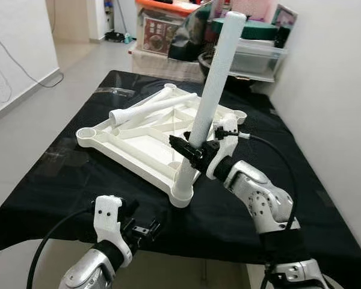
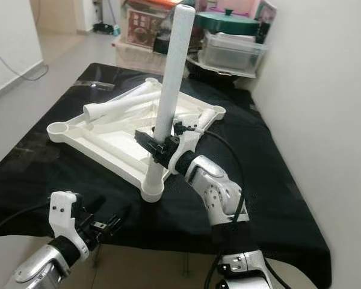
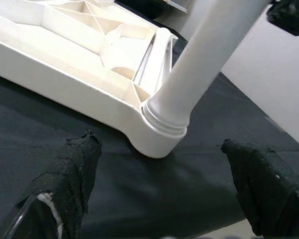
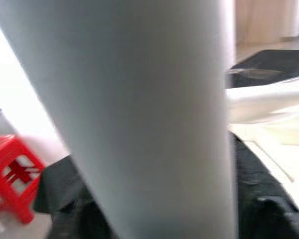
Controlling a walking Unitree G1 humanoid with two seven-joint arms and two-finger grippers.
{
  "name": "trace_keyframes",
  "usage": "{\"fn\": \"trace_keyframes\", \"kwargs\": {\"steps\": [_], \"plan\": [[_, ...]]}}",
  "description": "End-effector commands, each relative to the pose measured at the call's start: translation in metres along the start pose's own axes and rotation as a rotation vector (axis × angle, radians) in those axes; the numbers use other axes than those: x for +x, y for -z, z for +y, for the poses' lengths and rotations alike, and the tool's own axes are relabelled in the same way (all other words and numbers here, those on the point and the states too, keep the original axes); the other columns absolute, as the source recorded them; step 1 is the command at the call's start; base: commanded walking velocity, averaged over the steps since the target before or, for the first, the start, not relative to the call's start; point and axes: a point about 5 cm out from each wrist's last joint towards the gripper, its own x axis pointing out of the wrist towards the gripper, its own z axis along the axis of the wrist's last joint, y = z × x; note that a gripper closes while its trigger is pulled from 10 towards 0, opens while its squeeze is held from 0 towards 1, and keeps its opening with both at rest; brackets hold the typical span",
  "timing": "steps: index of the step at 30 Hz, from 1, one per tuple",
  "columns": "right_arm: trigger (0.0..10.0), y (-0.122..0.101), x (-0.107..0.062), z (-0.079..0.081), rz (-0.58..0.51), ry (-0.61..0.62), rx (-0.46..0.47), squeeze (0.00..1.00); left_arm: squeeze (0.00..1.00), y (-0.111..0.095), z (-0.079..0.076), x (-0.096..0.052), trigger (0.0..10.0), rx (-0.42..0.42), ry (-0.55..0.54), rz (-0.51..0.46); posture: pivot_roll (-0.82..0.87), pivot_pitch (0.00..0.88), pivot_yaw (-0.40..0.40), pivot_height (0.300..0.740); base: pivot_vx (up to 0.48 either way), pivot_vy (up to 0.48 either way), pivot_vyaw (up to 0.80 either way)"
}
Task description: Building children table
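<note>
White tabletop (image 1: pixel 138 144), upside down on the black cloth (image 1: pixel 60 180), takes a leg (image 1: pixel 210 90) at its near corner socket. Right gripper (image 1: pixel 198 147) clamps the leg; left gripper (image 1: pixel 141 229) hangs open at the cloth's near edge. Next: seat it fully, likely by twisting, then fetch a spare leg (image 1: pixel 150 108).

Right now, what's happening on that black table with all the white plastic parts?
The robot is putting together a small white table. The tabletop lies upside down on the black cloth. The right tool is clamped around a white leg that stands, tilted a little, in the near corner socket. More loose legs lie across the upturned top. The left tool hovers open at the table's near edge, close to that corner, holding nothing.
</note>
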Motion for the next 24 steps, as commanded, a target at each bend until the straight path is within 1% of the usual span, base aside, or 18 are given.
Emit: {"fn": "trace_keyframes", "kwargs": {"steps": [1,2,3,6,8,9,10,11,12,13,14,17,18,19,21,22,23,24], "plan": [[0.0,0.013,0.003,-0.005,0.058,0.012,0.014,0.00,0.00,0.004,-0.001,0.001,10.0,-0.013,0.006,0.020,0.17,0.000,-0.178,0.740,0.000,0.000,0.00],[0.0,0.017,0.006,-0.008,0.079,0.042,0.022,0.00,0.00,0.004,-0.001,0.001,10.0,-0.012,0.006,0.019,0.17,0.000,-0.180,0.740,0.000,0.000,0.00],[0.0,0.022,0.008,-0.018,0.084,0.163,0.005,0.00,0.00,0.004,-0.001,0.000,10.0,-0.013,0.002,0.020,0.17,0.000,-0.180,0.740,0.000,0.000,0.00],[0.0,0.023,0.009,-0.024,0.084,0.239,-0.010,0.00,0.00,0.004,-0.001,-0.001,10.0,-0.013,0.000,0.020,0.17,0.000,-0.180,0.740,0.000,0.000,0.00],[0.0,0.032,-0.002,-0.055,0.073,0.650,0.107,0.00,0.00,0.005,-0.001,-0.002,10.0,-0.011,0.000,0.022,0.17,0.000,-0.178,0.740,0.000,0.000,0.00],[0.0,0.032,-0.002,-0.055,0.073,0.650,0.107,0.00,0.00,0.005,-0.001,-0.002,10.0,-0.011,0.000,0.022,0.17,0.000,-0.178,0.740,0.000,0.000,0.00],[0.0,0.051,-0.031,-0.074,0.152,0.998,0.126,0.00,0.00,0.006,-0.002,-0.002,10.0,-0.012,0.006,0.026,0.16,0.000,-0.168,0.740,0.000,0.000,0.00],[0.0,0.051,-0.031,-0.074,0.152,0.998,0.126,0.00,0.00,0.006,-0.002,-0.002,10.0,-0.012,0.006,0.026,0.16,0.000,-0.168,0.740,0.000,0.000,0.00],[0.0,0.057,-0.045,-0.078,0.176,1.102,0.131,0.00,0.00,0.007,-0.003,-0.003,10.0,-0.014,0.007,0.030,0.16,0.000,-0.168,0.740,0.000,0.000,0.00],[0.0,0.057,-0.045,-0.078,0.176,1.102,0.131,0.00,0.00,0.007,-0.003,-0.003,10.0,-0.014,0.007,0.030,0.16,0.000,-0.168,0.740,0.000,0.000,0.00],[0.0,0.062,-0.054,-0.080,0.189,1.161,0.134,0.00,0.00,0.007,-0.003,-0.003,10.0,-0.016,0.009,0.033,0.16,0.000,-0.168,0.740,0.000,0.000,0.00],[0.2,0.062,-0.072,-0.075,0.159,1.259,0.058,0.00,0.00,0.007,-0.002,-0.003,10.0,-0.032,0.000,0.030,0.15,0.000,-0.159,0.740,0.000,0.000,0.00],[10.0,0.063,-0.067,-0.068,0.149,1.189,0.053,0.00,0.00,0.007,-0.003,-0.002,10.0,-0.033,0.003,0.030,0.14,0.000,-0.155,0.740,0.000,0.000,0.00],[10.0,0.063,-0.067,-0.068,0.149,1.189,0.053,0.00,0.00,0.007,-0.003,-0.002,10.0,-0.033,0.003,0.030,0.14,0.000,-0.155,0.740,0.000,0.000,0.00],[10.0,0.055,-0.053,-0.056,0.077,1.008,0.027,0.04,0.00,0.008,-0.004,-0.001,10.0,-0.032,0.003,0.031,0.15,0.000,-0.157,0.740,0.000,0.000,0.00],[10.0,0.055,-0.053,-0.056,0.077,1.008,0.027,0.04,0.00,0.008,-0.004,-0.001,10.0,-0.032,0.003,0.031,0.15,0.000,-0.157,0.740,0.000,0.000,0.00],[10.0,0.049,-0.047,-0.053,0.032,0.940,0.029,1.00,0.00,0.008,-0.003,-0.001,10.0,-0.031,0.001,0.032,0.14,0.000,-0.156,0.740,0.000,0.000,0.00],[10.0,0.039,-0.037,-0.050,-0.008,0.841,0.039,1.00,0.00,0.008,-0.003,0.000,10.0,-0.028,0.001,0.032,0.14,0.000,-0.157,0.740,0.000,0.000,0.00]]}}
